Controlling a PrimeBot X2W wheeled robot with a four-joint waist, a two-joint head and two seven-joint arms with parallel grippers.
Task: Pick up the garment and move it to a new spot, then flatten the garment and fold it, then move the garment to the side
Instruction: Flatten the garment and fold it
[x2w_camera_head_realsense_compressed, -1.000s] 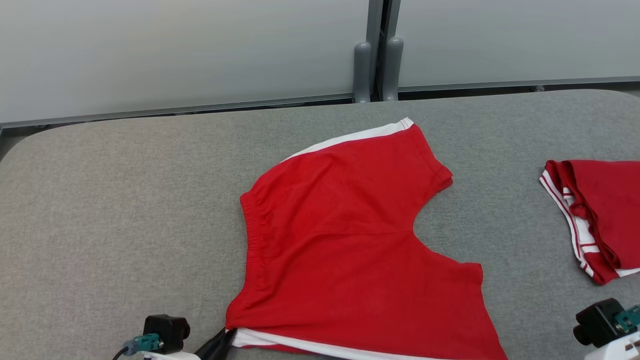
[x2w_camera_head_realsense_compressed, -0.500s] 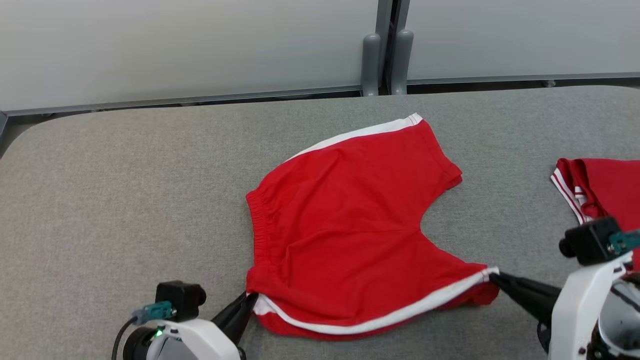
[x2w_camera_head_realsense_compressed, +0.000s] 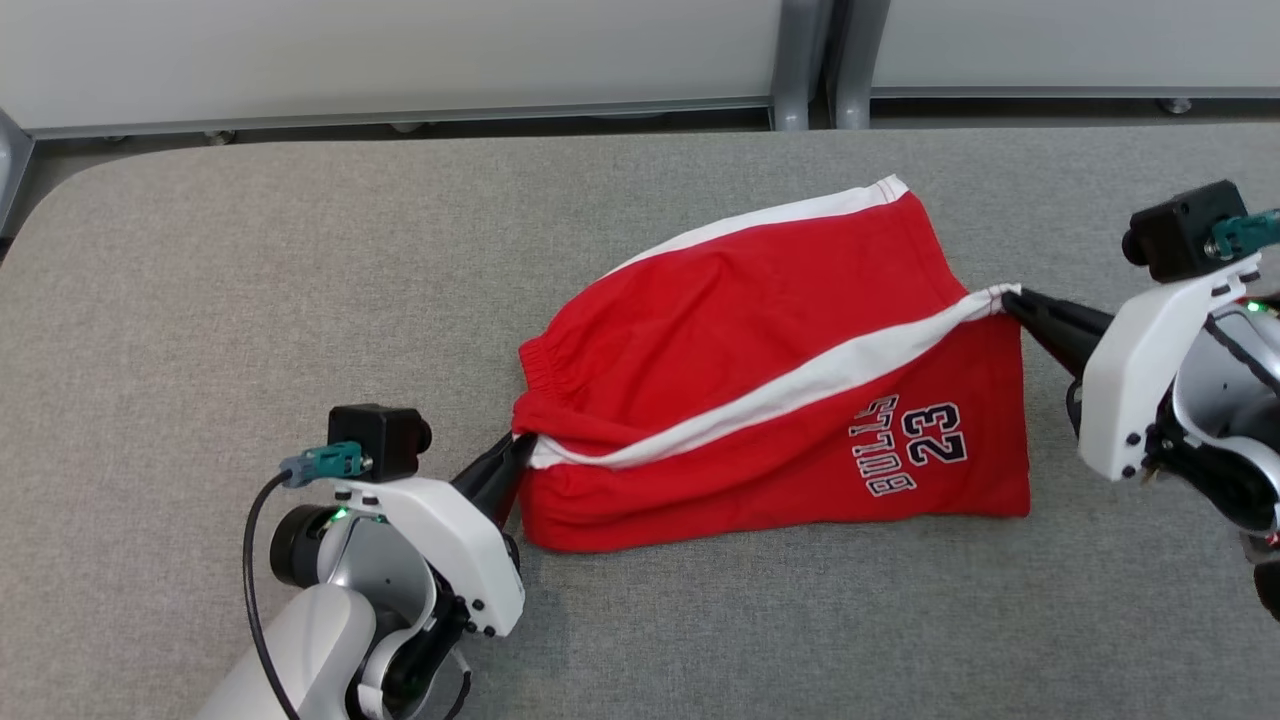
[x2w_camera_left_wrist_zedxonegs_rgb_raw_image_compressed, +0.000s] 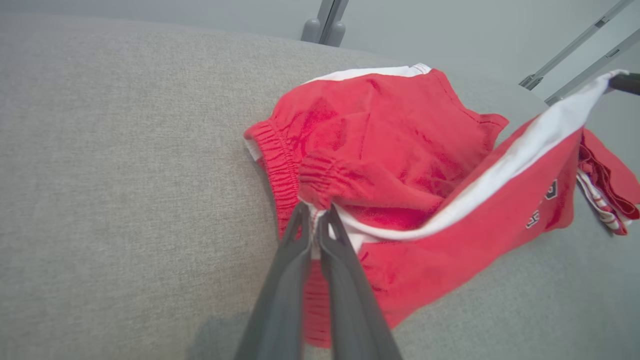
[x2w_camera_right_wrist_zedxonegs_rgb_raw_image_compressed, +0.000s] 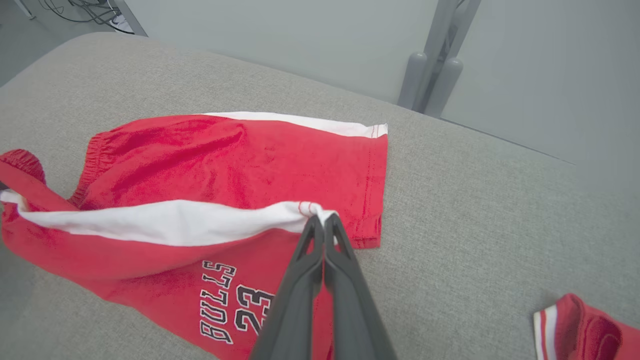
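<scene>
While left tool (x2w_camera_head_realsense_compressed: 518, 442) and right tool (x2w_camera_head_realsense_compressed: 1008, 298) pinch its white stripe (x2w_camera_head_realsense_compressed: 800, 377), the soft red garment (x2w_camera_head_realsense_compressed: 740, 320) sags.

Bare grey table (x2w_camera_head_realsense_compressed: 220, 260) left of shorts (x2w_camera_head_realsense_compressed: 760, 330); second garment (x2w_camera_right_wrist_zedxonegs_rgb_raw_image_compressed: 590, 327) at right

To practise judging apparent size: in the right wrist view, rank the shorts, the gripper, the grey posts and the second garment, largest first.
1. shorts
2. right gripper, enlarged by nearness to the camera
3. second garment and posts: alike; the garment is cut off by the edge
</scene>
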